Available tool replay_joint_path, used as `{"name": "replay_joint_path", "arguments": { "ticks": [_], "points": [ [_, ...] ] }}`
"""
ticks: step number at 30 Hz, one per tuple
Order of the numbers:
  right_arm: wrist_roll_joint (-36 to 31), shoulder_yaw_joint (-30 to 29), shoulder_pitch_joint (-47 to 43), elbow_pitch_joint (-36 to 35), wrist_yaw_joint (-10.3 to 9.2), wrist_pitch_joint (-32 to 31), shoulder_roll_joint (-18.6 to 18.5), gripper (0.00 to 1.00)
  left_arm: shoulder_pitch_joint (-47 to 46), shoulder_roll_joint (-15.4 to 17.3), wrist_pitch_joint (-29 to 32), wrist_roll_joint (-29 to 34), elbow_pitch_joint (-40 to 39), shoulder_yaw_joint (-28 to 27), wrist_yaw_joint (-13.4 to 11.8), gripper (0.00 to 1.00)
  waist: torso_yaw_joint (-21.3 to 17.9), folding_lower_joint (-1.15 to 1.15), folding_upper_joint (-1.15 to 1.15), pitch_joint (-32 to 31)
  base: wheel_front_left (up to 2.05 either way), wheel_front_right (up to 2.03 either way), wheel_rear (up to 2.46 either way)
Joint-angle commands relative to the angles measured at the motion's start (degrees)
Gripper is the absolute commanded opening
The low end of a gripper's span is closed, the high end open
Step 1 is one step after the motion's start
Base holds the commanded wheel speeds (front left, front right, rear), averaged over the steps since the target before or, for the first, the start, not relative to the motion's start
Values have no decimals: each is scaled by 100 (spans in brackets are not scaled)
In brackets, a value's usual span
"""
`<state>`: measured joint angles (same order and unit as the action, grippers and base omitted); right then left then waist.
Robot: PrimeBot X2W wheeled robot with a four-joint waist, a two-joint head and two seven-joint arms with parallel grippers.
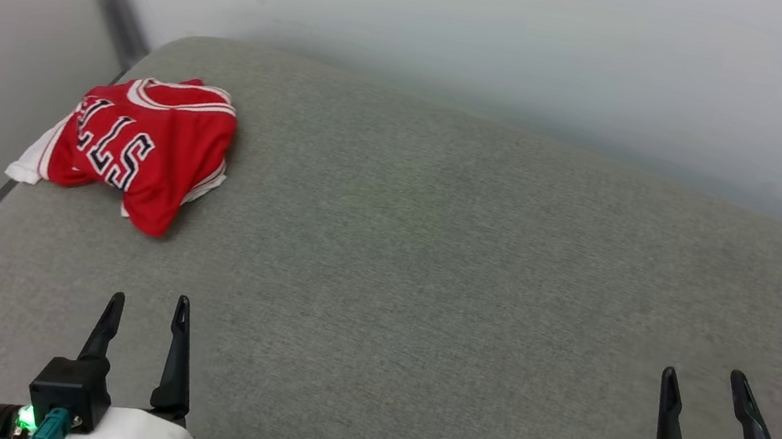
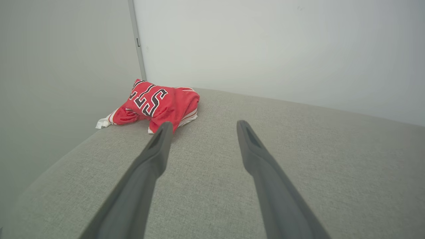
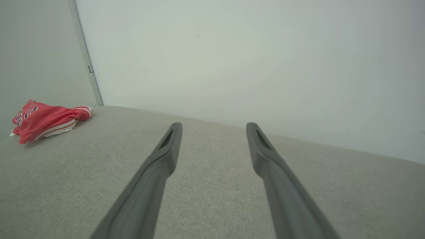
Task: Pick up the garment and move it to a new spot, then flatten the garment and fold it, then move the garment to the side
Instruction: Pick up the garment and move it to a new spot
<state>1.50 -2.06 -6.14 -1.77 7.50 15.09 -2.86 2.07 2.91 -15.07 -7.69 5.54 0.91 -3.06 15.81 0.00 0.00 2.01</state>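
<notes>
I find the jersey (image 1: 147, 148) crumpled at the couch's (image 1: 478, 266) far left corner, light and limp; both grippers (image 1: 148, 306) (image 1: 705, 381) spread, empty; I would pinch the raised top fold.

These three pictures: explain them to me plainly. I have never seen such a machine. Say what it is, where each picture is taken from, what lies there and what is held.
It is a wheeled robot with two arms, each ending in a two-fingered gripper. The head view looks down from its head: the left gripper shows at lower left, the right gripper at lower right. The other two views look along each gripper's own fingers from its wrist. A crumpled red jersey lies at the far left corner of a grey padded surface, beside a pale wall. Both grippers are open and hold nothing.
</notes>
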Motion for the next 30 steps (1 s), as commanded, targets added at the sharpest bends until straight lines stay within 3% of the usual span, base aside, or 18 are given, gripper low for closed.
{"name": "replay_joint_path", "arguments": {
  "ticks": [1,15,25,30],
  "points": [
    [-8,-1,-4,-39,-1,12,-3,100,24,-4,-16,18,-8,-19,-20,100,298,0,0,-4,0,0,0],
    [-178,85,-61,-141,-2,12,-3,100,115,-4,-16,-75,-66,-203,-112,100,1256,0,0,-58,0,0,0],
    [-256,141,0,-169,-2,12,-4,100,-17,-1,-16,-226,-23,-459,-111,100,1218,0,0,29,0,0,0],
    [-419,94,124,-262,-2,12,-4,100,-729,80,-16,-153,102,-920,206,100,1089,0,0,321,0,0,0]
  ]
}}
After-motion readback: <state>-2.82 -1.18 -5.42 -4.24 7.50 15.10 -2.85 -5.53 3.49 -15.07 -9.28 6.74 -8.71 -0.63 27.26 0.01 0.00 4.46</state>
